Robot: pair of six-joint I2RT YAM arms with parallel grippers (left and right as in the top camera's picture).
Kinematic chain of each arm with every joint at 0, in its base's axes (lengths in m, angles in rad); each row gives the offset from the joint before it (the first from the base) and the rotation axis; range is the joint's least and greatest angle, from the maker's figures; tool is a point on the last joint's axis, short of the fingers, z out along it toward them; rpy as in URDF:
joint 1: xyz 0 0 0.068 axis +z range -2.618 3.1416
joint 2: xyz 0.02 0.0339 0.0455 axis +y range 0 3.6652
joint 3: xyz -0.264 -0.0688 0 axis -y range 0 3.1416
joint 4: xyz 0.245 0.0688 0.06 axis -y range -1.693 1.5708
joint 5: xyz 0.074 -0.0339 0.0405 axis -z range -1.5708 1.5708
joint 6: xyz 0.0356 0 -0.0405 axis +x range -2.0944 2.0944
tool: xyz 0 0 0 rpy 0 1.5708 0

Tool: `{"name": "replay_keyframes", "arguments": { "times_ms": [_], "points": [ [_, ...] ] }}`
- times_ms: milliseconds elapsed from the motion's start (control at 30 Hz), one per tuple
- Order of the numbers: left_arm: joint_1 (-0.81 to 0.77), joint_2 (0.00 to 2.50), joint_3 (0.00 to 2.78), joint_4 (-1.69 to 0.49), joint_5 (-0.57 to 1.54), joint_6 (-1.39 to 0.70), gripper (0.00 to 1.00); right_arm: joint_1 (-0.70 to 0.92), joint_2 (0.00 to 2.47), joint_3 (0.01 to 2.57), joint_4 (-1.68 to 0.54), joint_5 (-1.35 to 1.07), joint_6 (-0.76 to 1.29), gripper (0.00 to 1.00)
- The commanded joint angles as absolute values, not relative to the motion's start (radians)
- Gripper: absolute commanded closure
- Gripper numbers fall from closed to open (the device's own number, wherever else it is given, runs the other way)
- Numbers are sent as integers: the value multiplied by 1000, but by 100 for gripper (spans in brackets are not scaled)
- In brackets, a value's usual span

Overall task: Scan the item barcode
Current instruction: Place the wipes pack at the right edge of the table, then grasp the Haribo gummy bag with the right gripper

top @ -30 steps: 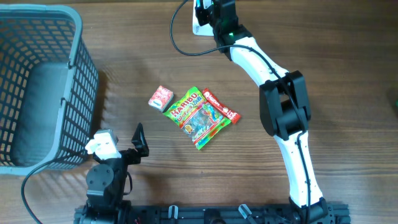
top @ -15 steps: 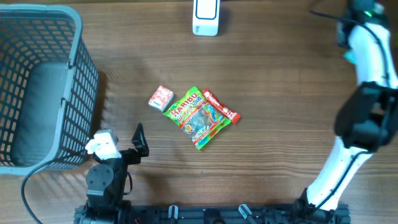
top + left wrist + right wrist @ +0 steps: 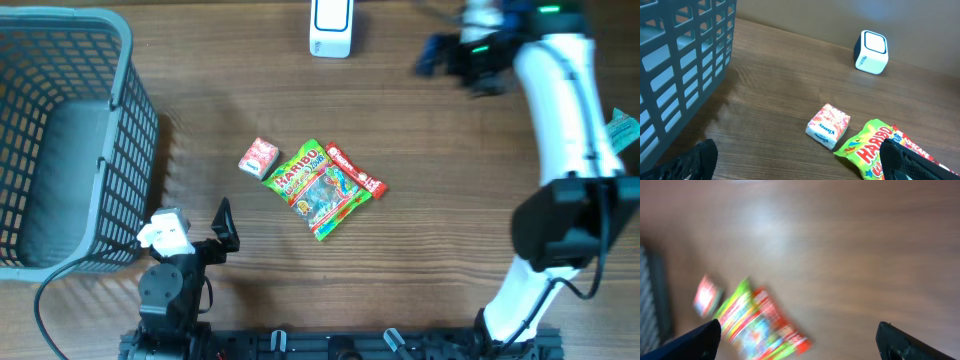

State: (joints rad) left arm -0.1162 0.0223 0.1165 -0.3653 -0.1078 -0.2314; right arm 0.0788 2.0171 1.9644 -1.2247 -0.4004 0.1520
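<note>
Gaping empty, the left gripper sits on the near side of the candy bag on the table, a small packet just beside the bag. Beyond the bag stands the white scanner; farther right, the blurred right gripper hangs spread, holding nothing.

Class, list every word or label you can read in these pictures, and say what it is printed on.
"HARIBO": on the green sweet bag.
Too small to read: print on the red packet.
Too small to read: lettering on the small pink pack.
Too small to read: mark on the white scanner.
Right wrist view: blurred, nothing legible.
</note>
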Motion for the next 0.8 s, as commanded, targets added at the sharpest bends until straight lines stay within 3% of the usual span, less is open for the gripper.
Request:
{"name": "replay_keyframes", "arguments": {
  "times_ms": [0,67,167,300,667,700,733,767],
  "points": [
    [-120,19,110,-361,-114,-244,0,341,2038,1842,-1236,-259,113,0],
    [-120,19,110,-361,-114,-244,0,461,2038,1755,-1194,-142,159,2],
    [-120,19,110,-361,-114,-244,0,564,2038,1616,-1110,-157,106,10],
    [-120,19,110,-361,-114,-244,0,632,2038,1445,-897,-112,51,6],
    [-120,19,110,-361,-114,-244,0,710,2108,1448,-783,-52,-18,1],
    [-120,19,110,-361,-114,-244,0,710,2159,1448,-801,-52,-7,6],
    [-120,19,110,-361,-114,-244,0,710,2223,1448,-828,-65,2,27],
    [-120,19,110,-361,-114,-244,0,710,2237,1448,-841,-91,2,55]
  ]
}}
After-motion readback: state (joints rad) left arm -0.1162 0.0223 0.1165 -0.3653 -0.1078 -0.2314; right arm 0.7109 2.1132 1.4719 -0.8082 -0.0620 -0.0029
